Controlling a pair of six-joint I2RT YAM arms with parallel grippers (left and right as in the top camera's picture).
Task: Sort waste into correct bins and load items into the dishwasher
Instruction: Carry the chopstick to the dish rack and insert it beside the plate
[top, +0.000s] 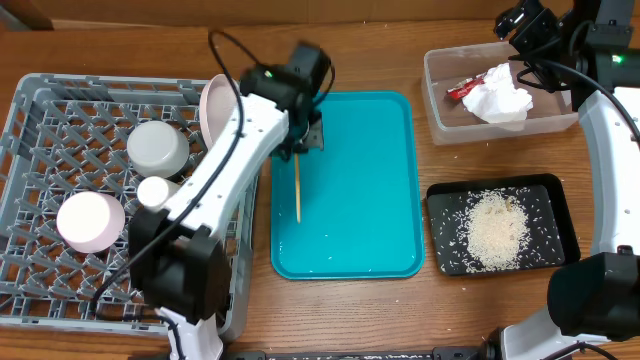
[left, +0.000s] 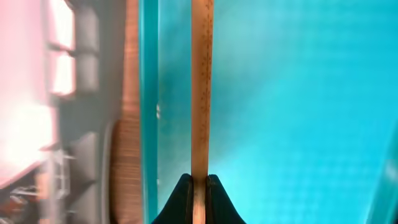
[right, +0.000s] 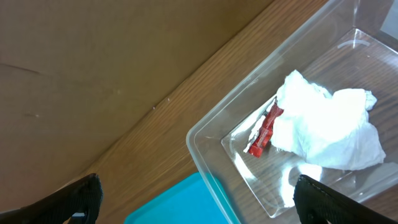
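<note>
My left gripper is shut on the wooden chopstick, which hangs over the left part of the teal tray; it shows close up in the left wrist view. The grey dish rack at the left holds the white cup, the white-pink plate on edge, the small white-pink bowl and a small white item. My right gripper is open and empty high above the clear tub, which holds the white napkin and the red-and-white wrapper. The rice scraps lie in the black tray.
The clear tub stands at the back right with the black tray in front of it. The left arm reaches across the rack's right wall. Bare wooden table lies along the front edge and between the trays.
</note>
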